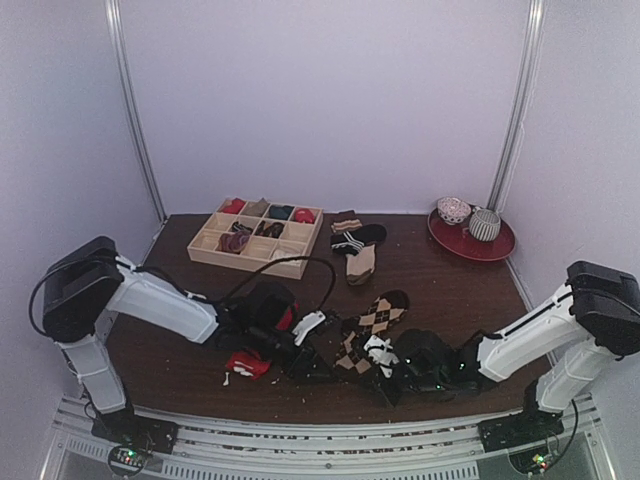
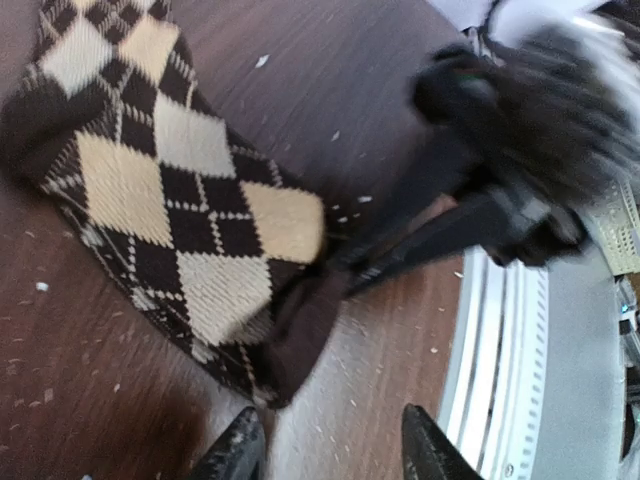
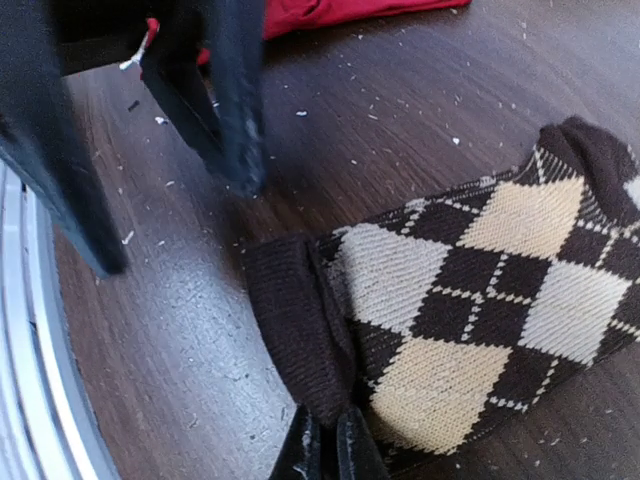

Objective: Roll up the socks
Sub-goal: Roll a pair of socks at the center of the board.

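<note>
Argyle sock (image 1: 372, 322), dark brown with tan and cream diamonds, lies flat on table (image 1: 450, 290), running diagonally from near edge toward centre, with dark tip at far end. Plain brown cuff (image 3: 300, 330) at near end looks bunched or partly folded over; wrist views too blurred to say which. Red sock (image 1: 247, 364), plain bright red, sits crumpled in small heap near front edge, left of argyle sock and apart from it. Right wrist view catches only a strip of its fabric at top.
</note>
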Robot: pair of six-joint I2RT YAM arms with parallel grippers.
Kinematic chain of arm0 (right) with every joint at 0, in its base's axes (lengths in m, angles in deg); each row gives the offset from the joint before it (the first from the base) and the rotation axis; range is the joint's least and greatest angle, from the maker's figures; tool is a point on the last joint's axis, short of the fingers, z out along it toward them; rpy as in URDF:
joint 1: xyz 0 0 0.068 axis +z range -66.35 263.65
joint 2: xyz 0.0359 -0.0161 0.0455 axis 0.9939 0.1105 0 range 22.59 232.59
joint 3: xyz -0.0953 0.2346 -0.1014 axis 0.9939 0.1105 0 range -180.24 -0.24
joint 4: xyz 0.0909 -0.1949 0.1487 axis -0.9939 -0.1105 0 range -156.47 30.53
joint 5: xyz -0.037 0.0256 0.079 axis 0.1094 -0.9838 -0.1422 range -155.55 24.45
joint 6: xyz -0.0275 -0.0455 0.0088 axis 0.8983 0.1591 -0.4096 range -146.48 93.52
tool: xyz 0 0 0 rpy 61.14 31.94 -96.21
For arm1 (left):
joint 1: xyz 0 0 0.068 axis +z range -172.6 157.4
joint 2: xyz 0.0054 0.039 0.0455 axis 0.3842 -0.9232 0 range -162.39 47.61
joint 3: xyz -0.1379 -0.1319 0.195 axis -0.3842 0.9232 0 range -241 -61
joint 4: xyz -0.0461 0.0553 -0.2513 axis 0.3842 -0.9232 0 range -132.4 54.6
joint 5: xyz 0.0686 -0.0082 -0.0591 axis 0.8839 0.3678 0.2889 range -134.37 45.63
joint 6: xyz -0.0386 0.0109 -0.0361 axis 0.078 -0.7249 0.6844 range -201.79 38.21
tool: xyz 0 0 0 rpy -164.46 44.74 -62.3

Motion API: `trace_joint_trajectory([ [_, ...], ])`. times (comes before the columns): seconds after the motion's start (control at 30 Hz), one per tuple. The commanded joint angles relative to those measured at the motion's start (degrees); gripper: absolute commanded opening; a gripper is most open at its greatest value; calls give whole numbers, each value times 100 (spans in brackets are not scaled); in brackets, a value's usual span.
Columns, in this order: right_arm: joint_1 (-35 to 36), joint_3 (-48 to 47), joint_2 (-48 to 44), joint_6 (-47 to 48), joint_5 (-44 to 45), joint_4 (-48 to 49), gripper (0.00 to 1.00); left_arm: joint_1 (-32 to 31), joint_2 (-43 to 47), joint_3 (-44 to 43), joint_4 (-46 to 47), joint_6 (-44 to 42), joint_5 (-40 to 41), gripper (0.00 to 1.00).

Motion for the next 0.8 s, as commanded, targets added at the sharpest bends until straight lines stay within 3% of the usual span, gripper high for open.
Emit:
trace_joint_trajectory([
  [0.0, -392, 253, 390, -1556, -2076, -336, 0, -39, 817, 461, 862, -792, 233, 51],
  [0.1, -468, 192, 724, -2248, -2924, -201, 0, -104, 917, 703, 1363, -1178, 104, 52],
  [0.23, -622, 471, 1129, -3551, -3957, 899, 0, -143, 664, 867, 1839, -1605, -270, 52],
  [0.37, -840, 780, 1501, -4342, -4331, 1823, 0, -167, 260, 712, 1753, -1849, -552, 52],
  [0.53, -1175, 668, 1962, -4442, -4382, 1820, 0, -367, 268, 709, 1595, -2028, -744, 50],
  [0.77, -1409, 308, 2028, -3917, -4281, 751, 0, -606, 111, 808, 1407, -2088, -722, 48],
])
